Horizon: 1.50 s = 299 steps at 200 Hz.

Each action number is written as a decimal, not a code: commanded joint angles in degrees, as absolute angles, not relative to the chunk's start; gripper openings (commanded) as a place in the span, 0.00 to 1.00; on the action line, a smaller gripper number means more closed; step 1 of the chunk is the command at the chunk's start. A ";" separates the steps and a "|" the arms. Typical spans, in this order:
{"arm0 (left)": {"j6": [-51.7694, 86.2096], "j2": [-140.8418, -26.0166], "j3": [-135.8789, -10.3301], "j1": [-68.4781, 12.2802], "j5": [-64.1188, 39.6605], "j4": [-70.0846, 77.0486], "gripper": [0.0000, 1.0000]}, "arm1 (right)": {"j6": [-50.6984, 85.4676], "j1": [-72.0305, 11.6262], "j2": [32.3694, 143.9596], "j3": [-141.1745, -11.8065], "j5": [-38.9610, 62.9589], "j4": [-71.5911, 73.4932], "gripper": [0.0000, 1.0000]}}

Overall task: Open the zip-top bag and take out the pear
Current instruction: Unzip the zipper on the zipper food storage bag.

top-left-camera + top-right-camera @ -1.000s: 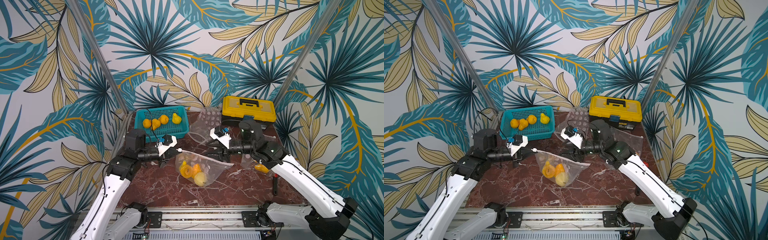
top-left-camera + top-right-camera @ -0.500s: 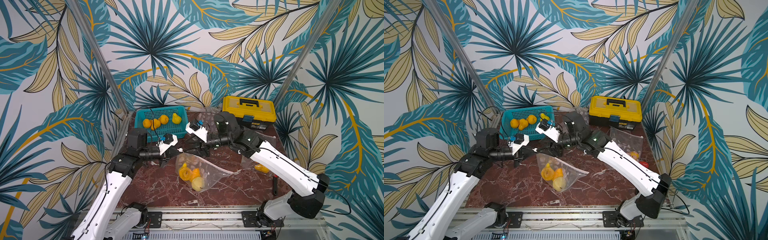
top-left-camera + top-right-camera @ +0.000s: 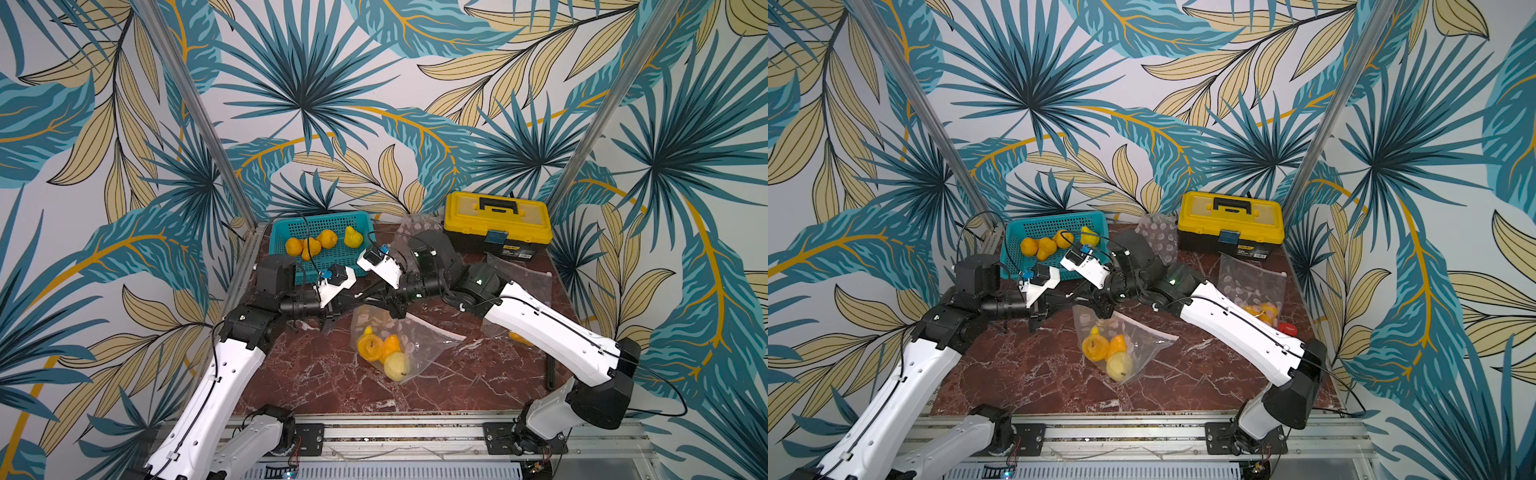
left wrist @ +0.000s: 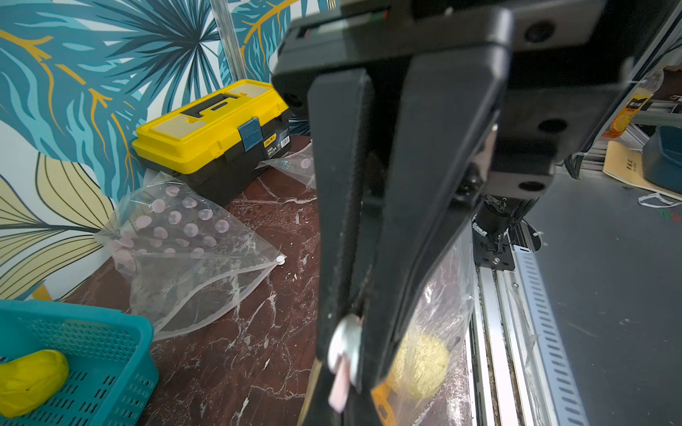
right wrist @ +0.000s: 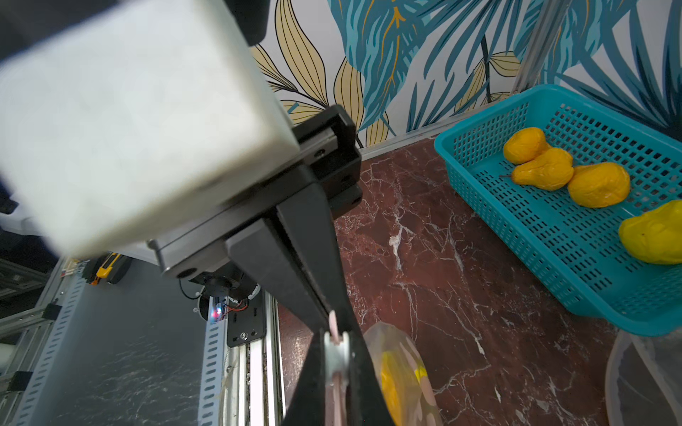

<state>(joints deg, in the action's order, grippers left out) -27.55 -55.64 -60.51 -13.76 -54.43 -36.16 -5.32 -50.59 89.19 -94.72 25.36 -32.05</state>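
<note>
The clear zip-top bag (image 3: 415, 336) (image 3: 1138, 332) lies mid-table, its top edge lifted toward both grippers. Inside it a pale yellow pear (image 3: 395, 365) (image 4: 420, 365) rests beside orange pears (image 3: 371, 344). My left gripper (image 3: 349, 300) (image 4: 337, 413) is shut on the end of the bag's pink zip strip (image 4: 339, 383). Tip to tip with it, my right gripper (image 3: 376, 296) (image 5: 336, 369) is shut on the white zipper slider (image 5: 335, 356) (image 4: 345, 343). The zip runs in view from the grippers down to the bag's right corner.
A teal basket (image 3: 316, 224) with several pears stands at the back left. At the back right is a yellow toolbox (image 3: 496, 222), with an empty dotted bag (image 3: 415, 226) beside it. Another clear bag (image 3: 1252, 282) holding fruit lies along the right side.
My right arm swung left from the bag's far side to the top edge next to the left gripper, and its jaws closed on the slider. The left gripper stayed shut in place.
</note>
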 commanded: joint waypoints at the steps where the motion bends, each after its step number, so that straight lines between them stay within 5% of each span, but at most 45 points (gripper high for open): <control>1: -26.99 -55.20 -61.92 -13.45 -52.73 -35.35 0.00 | -5.20 -50.23 86.92 -93.60 21.42 -32.87 0.00; 100: -19.60 -55.63 -61.85 -8.00 -37.62 -34.77 0.00 | -9.70 -47.01 76.26 -83.06 8.29 -35.72 0.00; 140: -11.49 -55.72 -62.38 -5.52 -17.26 -34.92 0.00 | -10.64 -42.26 72.34 -79.28 5.64 -36.73 0.00; 198: -6.05 -54.72 -61.45 -4.92 -5.53 -35.58 0.00 | -10.57 -35.47 67.10 -74.79 4.21 -36.94 0.00; 247: -5.88 -55.30 -61.87 -4.87 -13.39 -35.49 0.00 | -8.08 -34.37 66.70 -73.60 2.77 -34.51 0.00; 275: -10.15 -56.31 -62.23 -5.07 -34.58 -33.41 0.00 | -8.26 -34.38 67.34 -72.10 15.30 -27.02 0.00; 299: -13.81 -56.65 -62.82 -8.71 -39.88 -33.22 0.00 | -7.35 -34.45 69.04 -71.30 27.20 -19.01 0.00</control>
